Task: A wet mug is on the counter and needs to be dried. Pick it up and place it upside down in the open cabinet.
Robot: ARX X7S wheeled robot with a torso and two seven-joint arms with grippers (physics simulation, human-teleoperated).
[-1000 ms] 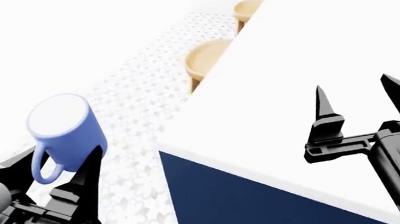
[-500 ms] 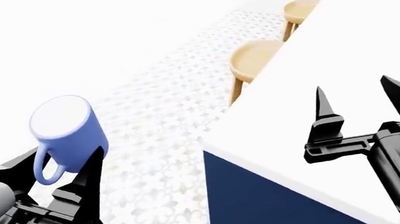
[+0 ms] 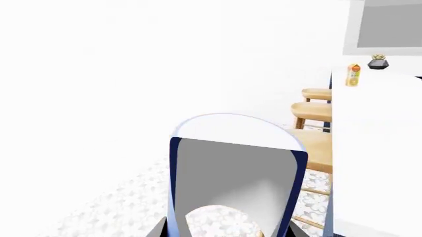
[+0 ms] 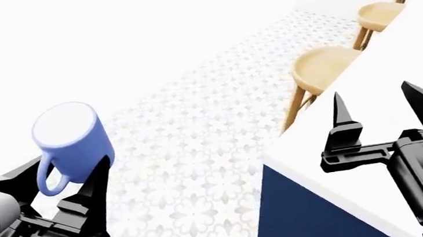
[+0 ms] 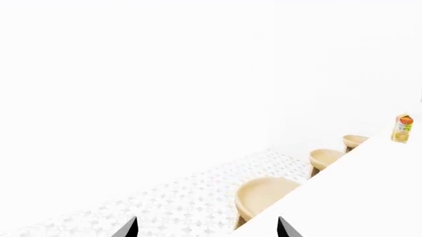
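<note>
Your left gripper (image 4: 59, 185) is clamped on the mug (image 4: 72, 142), one black finger on each side of its body, and it carries the mug out over the patterned floor (image 4: 199, 154), well clear of the counter (image 4: 366, 115).

The mug is a small, plain cylinder in a light periwinkle blue. In the head view it sits tilted in the jaws, its pale circular end face turned up and toward the camera. A thin loop handle sticks out of the wall on the side toward your wrist, just beside the nearer finger. You cannot tell from that view whether the pale end is the mouth or the base. In the left wrist view the mug (image 3: 234, 168) fills the lower middle: a pale rounded rim, grey surface below it, dark blue edges, and the floor pattern showing near the bottom.

Your right gripper (image 4: 377, 108) is spread wide with nothing between its fingers. It hangs over the near corner of the white counter, whose dark navy base (image 4: 306, 214) drops below the edge. In the right wrist view only the two black fingertips (image 5: 130, 228) show.

Beyond the right gripper, tan stools (image 4: 323, 70) stand in a row along the counter's edge. Far down the counter stands a small yellow bottle with an orange-red top (image 5: 402, 128).
</note>
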